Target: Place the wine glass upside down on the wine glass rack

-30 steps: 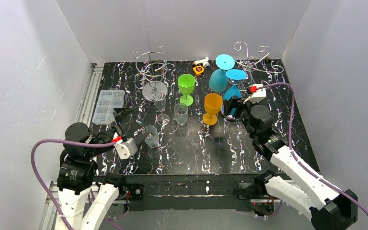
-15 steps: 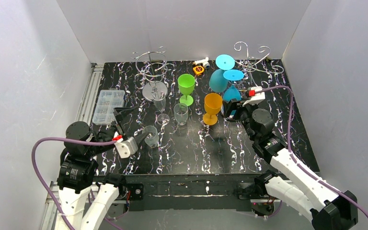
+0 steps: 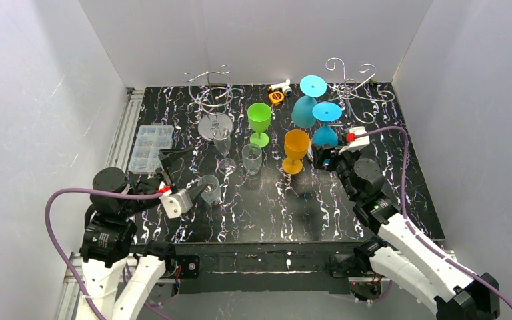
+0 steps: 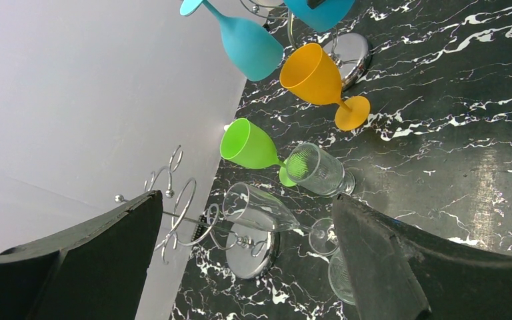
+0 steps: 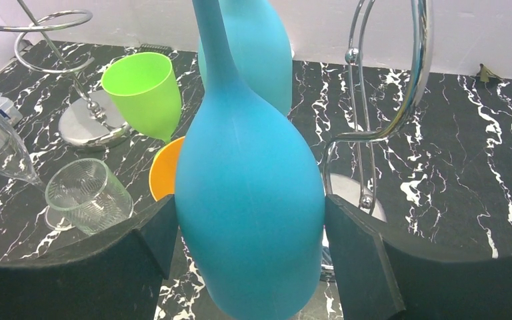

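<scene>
**Left gripper** (image 3: 185, 177): positioned at 8 o'clock on the table (image 3: 273, 213). Its fingers are spread wide and nothing is between them. A clear glass (image 3: 210, 189) sits just beside it, at 4 o'clock.

**Second wire rack** (image 3: 212, 100): stands at 11 o'clock on the table.

**Centre:** the green glass (image 3: 259, 120), clear tumbler (image 3: 251, 159) and orange glass (image 3: 296, 148) stand upright, apart from one another.

**Right gripper** (image 3: 325, 154): its fingers press against both sides of the bowl of the blue wine glass (image 3: 325, 135). The glass is inverted, with the foot uppermost and the stem near vertical.

**Wine glass rack** (image 3: 355, 89): the held glass is at 7 o'clock of its wire scrolls, close beside them. It cannot be determined whether the foot sits in a slot. Another blue glass (image 3: 304, 111) hangs inverted at 10 o'clock of the held one.
</scene>
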